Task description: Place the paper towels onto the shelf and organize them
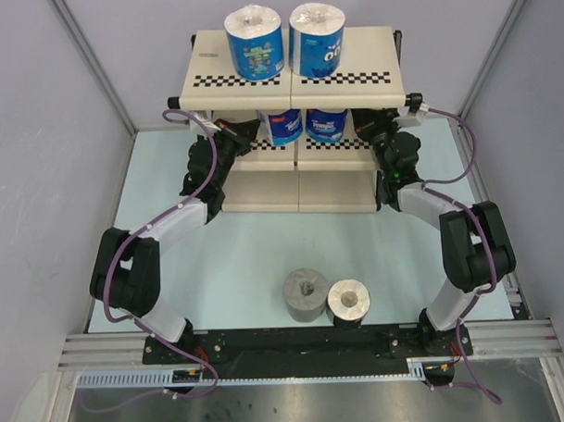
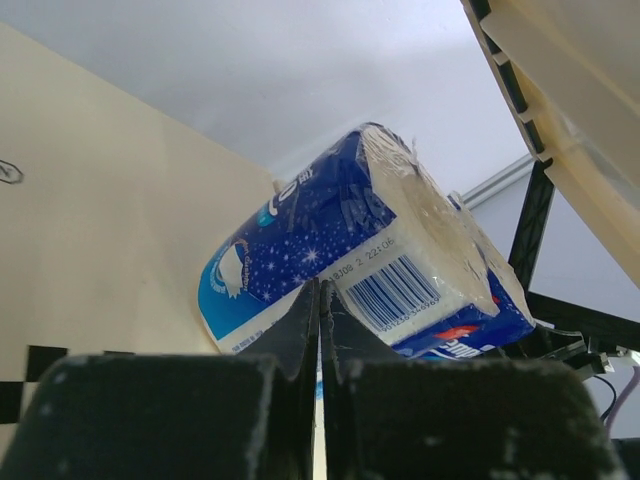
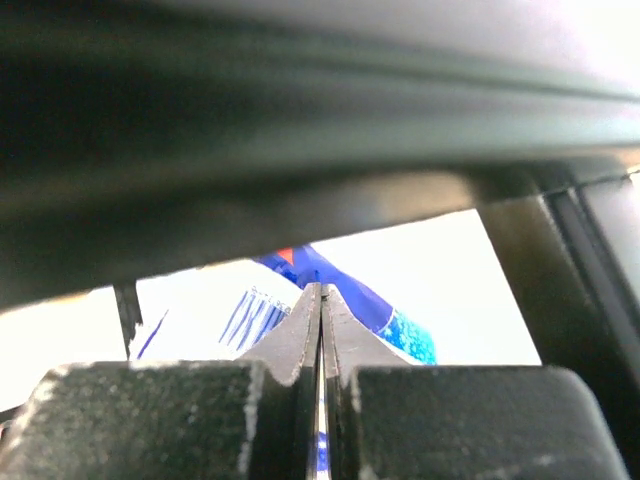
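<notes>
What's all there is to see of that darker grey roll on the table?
The grey roll is a short cylinder, matt dark grey all over, its hollow core facing up. It stands upright on the pale table, near the front edge, touching or just beside a paler roll on its right. Nothing else touches it.

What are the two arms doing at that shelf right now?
They are stocking the shelf with paper rolls. Two blue rolls stand on its top board and two more on the middle one. The left gripper and the right gripper are both at the middle tier, shut and empty; the left one is close to a blue roll, contact unclear. A grey roll and a paler roll wait on the table.
</notes>
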Tool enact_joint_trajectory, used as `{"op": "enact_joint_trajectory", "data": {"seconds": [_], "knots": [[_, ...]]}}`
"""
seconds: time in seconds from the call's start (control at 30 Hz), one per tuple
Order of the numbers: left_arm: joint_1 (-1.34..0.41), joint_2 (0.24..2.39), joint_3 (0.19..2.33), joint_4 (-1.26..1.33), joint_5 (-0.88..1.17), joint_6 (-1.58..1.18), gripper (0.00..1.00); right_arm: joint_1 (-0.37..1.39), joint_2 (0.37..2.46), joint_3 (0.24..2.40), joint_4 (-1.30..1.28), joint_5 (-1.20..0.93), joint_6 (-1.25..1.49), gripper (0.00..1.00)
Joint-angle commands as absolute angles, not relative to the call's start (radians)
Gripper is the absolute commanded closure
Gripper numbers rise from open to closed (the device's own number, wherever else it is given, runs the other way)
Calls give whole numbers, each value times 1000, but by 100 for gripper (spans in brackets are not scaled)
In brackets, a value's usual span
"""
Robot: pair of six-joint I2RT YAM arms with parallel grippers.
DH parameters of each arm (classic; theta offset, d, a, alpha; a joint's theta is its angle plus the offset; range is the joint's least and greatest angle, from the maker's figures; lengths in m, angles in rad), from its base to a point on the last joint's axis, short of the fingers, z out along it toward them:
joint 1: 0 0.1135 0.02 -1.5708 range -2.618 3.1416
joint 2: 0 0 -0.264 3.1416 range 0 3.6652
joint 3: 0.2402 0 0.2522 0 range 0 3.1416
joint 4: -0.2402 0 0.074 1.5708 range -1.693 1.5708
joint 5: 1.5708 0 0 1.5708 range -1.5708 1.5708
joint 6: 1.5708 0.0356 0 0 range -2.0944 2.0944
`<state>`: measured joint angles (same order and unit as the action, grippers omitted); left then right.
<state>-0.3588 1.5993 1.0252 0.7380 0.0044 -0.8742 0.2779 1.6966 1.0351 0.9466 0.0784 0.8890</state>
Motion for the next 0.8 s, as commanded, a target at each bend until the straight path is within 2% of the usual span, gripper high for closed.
{"op": "enact_joint_trajectory", "data": {"seconds": [0.0, 0.33, 0.77], "knots": [[-362, 1569, 1020, 795, 18, -882, 100, 313, 1729, 1089, 905, -130, 853, 100], [-364, 1531, 989, 784, 8, -867, 100, 314, 1753, 1108, 887, -293, 844, 100], [-353, 1295, 884, 624, -104, -804, 100, 267, 1572, 1095, 709, -215, 733, 100]]}}
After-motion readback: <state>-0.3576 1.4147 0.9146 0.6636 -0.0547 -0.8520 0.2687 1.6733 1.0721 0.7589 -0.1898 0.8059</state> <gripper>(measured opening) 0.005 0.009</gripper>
